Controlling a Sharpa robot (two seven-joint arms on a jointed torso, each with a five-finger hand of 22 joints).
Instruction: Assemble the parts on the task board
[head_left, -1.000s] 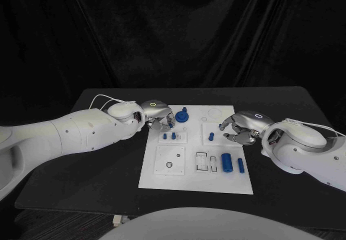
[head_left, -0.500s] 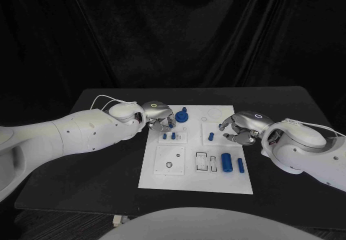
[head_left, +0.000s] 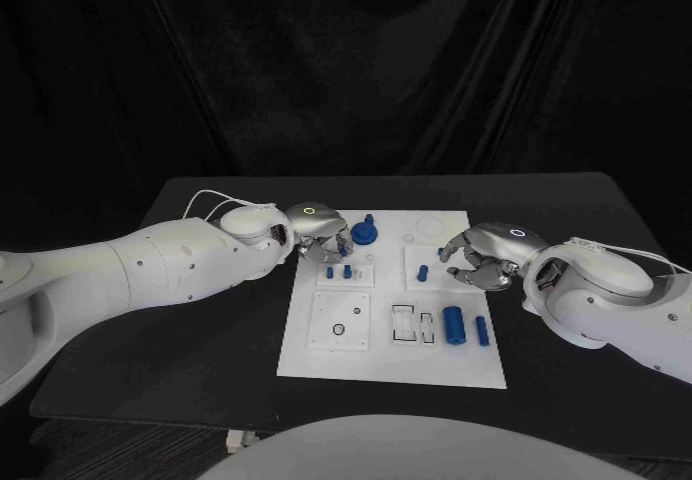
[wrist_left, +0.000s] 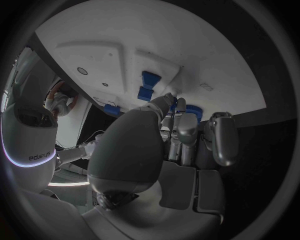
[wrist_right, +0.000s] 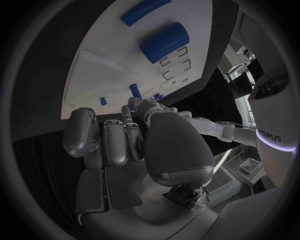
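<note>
The white board (head_left: 392, 310) lies in the middle of the black counter (head_left: 216, 340), with a thick blue cylinder (head_left: 453, 325) and a thin blue rod (head_left: 482, 331) lying side by side near its right edge, two small blue pegs (head_left: 339, 271) standing in its upper left block and a round blue piece (head_left: 364, 233) at its far edge. The left hand (head_left: 317, 238) sits at the board's far left corner, just beside the round piece and the pegs, fingers (wrist_left: 187, 135) curled downward; whether they hold anything I cannot tell. The right hand (head_left: 483, 259) hangs over the board's right edge near another small blue peg (head_left: 423, 271), its fingers (wrist_right: 106, 140) curled close together, and a grip cannot be made out.
</note>
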